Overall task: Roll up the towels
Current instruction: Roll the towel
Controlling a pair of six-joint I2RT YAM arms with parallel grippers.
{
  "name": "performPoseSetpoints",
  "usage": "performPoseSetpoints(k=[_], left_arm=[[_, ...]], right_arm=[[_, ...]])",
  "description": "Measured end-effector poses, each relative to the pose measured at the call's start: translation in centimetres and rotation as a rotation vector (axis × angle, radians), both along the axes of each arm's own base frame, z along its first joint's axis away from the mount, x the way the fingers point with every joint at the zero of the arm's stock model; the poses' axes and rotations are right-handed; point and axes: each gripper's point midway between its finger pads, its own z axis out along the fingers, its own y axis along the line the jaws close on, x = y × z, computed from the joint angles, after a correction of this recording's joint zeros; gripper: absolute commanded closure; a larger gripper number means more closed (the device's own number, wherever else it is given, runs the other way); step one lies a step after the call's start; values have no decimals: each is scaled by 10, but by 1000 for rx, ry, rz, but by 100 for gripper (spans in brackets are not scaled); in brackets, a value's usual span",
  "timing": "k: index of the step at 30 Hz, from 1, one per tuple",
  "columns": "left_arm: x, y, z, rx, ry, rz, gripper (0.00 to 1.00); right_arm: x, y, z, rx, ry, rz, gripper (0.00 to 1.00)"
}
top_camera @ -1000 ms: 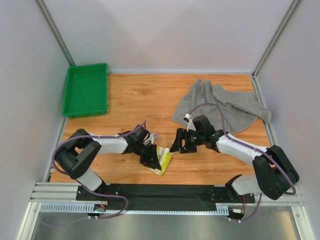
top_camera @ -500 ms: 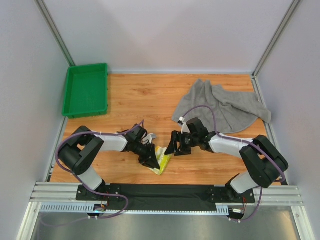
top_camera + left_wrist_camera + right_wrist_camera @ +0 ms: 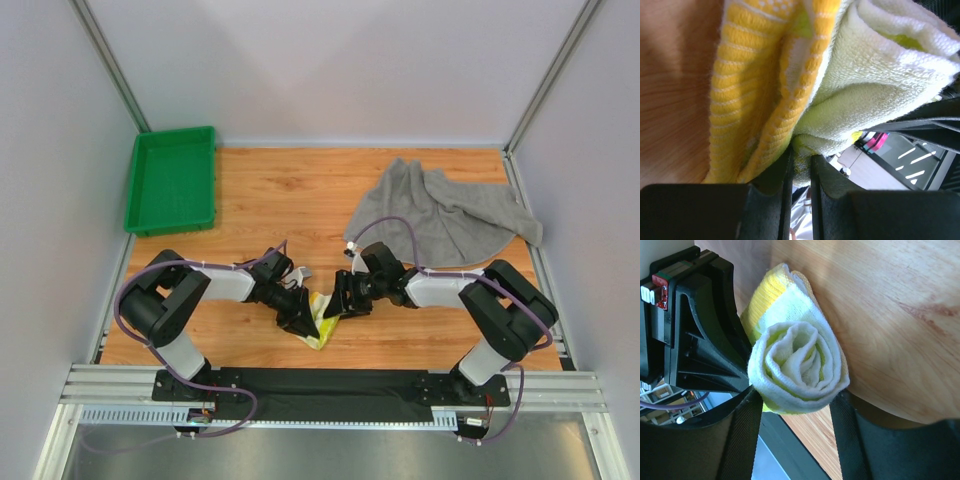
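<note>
Small towel [image 3: 797, 367]: white-yellow terry, green-yellow print, wound into tight spiral cylinder; lies on wood-grain table [image 3: 270, 190], near-left of grey towel [image 3: 450, 215].
Grey towel: plain terry, crumpled, unrolled.
Left fingers [image 3: 817, 200]: clenched on whitish-green terry fold.
Right fingers [image 3: 742, 435]: grasping roll's spiral end, touching both sides.

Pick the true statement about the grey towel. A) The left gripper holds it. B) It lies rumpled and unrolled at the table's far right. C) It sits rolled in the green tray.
B: the grey towel lies loose on the table, no roll in it.
</note>
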Motion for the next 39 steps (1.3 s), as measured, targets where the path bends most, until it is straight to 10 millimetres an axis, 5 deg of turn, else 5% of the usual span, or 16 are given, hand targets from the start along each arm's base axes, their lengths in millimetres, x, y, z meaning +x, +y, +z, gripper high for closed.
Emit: performPoseSetpoints(k=[5,7,12,15,21,29,39], left_arm=[[0,0,0,0,-1,1,82],[0,0,0,0,-1,1,72],[3,7,0,54,-44,5,46],[10,16,6,126,-140,7,41],[28,27,28,290,-362,-16,42],[21,0,75,315,-663,-135,45],[-7,-6,40,444,-683,-276,46]], right_arm=[[2,3,-5,1,18,-10,69],[3,5,-4,7,26,-12,76],[6,8,-2,4,24,-16,80],[7,9,-1,-10,26,-19,80],[6,12,0,-72,29,-21,82],[6,14,3,-152,30,-30,85],[4,12,2,-187,34,-36,85]])
